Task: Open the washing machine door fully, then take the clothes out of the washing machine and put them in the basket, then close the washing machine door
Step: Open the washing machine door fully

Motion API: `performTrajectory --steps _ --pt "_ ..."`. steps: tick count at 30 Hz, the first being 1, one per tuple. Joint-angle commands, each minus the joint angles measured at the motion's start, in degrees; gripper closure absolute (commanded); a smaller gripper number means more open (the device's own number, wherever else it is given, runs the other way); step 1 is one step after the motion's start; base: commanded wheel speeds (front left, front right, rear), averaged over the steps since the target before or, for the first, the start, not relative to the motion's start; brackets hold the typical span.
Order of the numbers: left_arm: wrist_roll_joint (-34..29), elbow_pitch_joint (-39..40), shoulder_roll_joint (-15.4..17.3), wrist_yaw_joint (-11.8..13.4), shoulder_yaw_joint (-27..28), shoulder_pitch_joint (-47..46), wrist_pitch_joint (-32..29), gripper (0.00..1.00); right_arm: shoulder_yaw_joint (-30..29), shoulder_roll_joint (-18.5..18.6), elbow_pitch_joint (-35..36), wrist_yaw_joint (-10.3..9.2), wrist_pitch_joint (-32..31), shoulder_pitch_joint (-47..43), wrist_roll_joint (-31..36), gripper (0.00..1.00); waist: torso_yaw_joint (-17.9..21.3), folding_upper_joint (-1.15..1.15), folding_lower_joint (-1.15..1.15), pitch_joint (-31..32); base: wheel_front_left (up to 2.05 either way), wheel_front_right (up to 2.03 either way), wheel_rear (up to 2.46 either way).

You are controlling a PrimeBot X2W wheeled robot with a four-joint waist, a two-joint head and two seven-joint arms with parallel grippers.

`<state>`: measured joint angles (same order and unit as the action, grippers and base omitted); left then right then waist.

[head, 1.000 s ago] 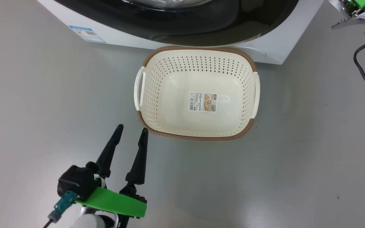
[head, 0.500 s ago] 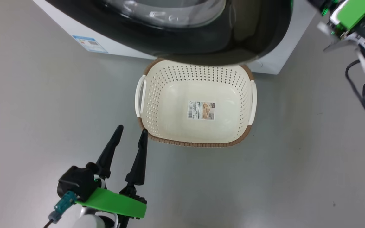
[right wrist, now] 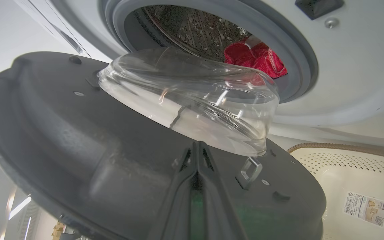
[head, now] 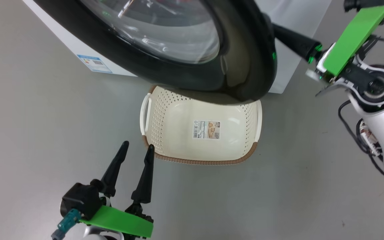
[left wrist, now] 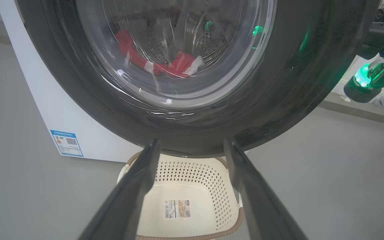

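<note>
The washing machine door (head: 245,66) stands partly swung out, its black rim hanging over the far end of the basket (head: 178,133). My right gripper (head: 277,30) is shut, with its tips behind the door's right edge. In the right wrist view its closed fingers (right wrist: 197,146) rest against the door's grey inner face (right wrist: 78,150), below the glass bowl. Red and white clothes (right wrist: 252,56) lie in the drum and also show through the glass (left wrist: 178,63). My left gripper (head: 138,146) is open and holds nothing, just in front of the basket's near left corner.
The white washing machine (head: 83,50) carries a blue label (head: 93,63) at its lower corner. Its grey door seal (right wrist: 298,50) rings the drum opening. Grey floor lies around the basket on three sides. The basket holds just a label (head: 206,129).
The door has swung outward over the basket. My right arm has come into view at the upper right, behind the door's edge. The camera has shifted. The left gripper has not moved.
</note>
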<state>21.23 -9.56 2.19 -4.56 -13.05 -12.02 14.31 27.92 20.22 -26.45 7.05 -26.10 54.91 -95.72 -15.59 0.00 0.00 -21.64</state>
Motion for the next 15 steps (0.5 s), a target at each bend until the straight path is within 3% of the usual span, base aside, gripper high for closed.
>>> performTrajectory --steps 1,15 --pt "-0.56 1.23 0.69 0.08 2.04 0.74 0.69 0.00 -0.10 -1.58 2.31 0.44 -0.98 -2.32 0.26 1.00 0.22 0.00 0.00 0.67 0.00 0.00 0.00" --pt "-0.65 1.76 0.69 0.28 2.29 1.93 0.69 0.00 -1.26 -2.97 6.07 0.44 -5.38 -7.61 0.33 1.00 0.39 0.00 0.00 1.75 0.00 0.00 0.00"
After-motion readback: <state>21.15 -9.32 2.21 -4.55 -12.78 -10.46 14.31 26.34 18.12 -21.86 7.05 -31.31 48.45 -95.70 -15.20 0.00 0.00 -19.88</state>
